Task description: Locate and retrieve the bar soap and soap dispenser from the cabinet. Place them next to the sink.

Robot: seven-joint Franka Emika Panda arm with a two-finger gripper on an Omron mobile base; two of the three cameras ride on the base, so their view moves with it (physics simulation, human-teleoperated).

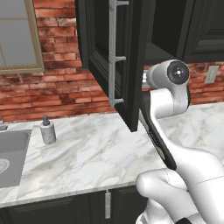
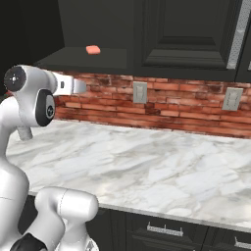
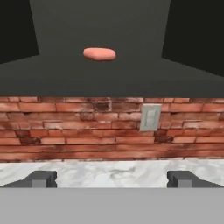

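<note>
The bar soap [image 3: 99,54] sits on the cabinet [image 3: 109,78] shelf, near the top of the hand view, a bit left of middle. It lies longways, side to side. The gripper [image 3: 111,178] is wide open at the bottom, holding nothing. The soap is up and ahead of it.

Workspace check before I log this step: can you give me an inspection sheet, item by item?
Surface: white marble counter, bare around the arm.
Job's things: soap dispenser upright on the counter beside the sink; bar soap on the shelf of the cabinet, whose door is open.
Clutter: nothing seen.
Hand: the hand is open and empty, below shelf level, facing the brick wall.
Cables: nothing seen.
Surroundings: brick wall with wall outlets, window above the sink, black base cabinets.
</note>
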